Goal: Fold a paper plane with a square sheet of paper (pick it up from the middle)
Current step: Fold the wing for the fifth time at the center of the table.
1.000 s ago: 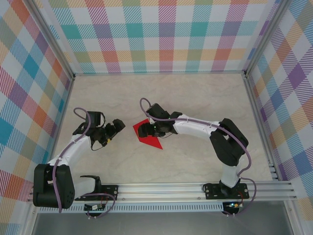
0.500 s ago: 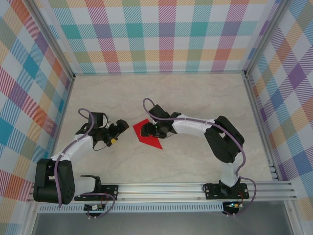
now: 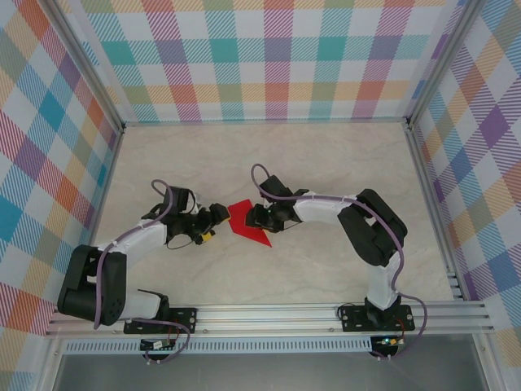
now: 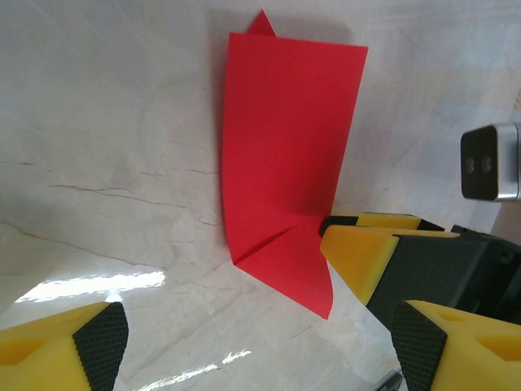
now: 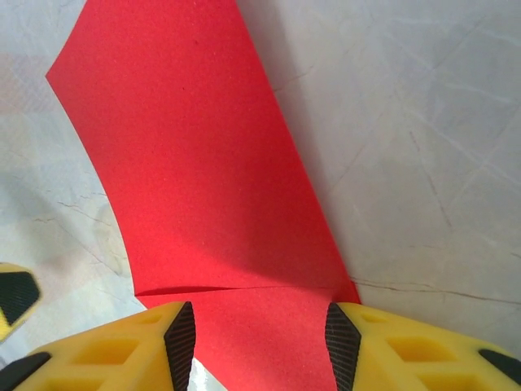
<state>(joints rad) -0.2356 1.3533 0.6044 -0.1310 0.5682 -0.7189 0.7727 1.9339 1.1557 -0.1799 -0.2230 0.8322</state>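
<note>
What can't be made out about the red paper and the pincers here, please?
Top external: folds in the red paper are too small to read; the right pincer covers part of it.
Right wrist: the paper's near edge is cut off by the frame's bottom.
Left wrist: the left pincer is cut off at the bottom.

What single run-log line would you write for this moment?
red paper: partly folded, on table | right pincer: open, straddling paper's folded end | left pincer: open, facing paper, apart
</note>
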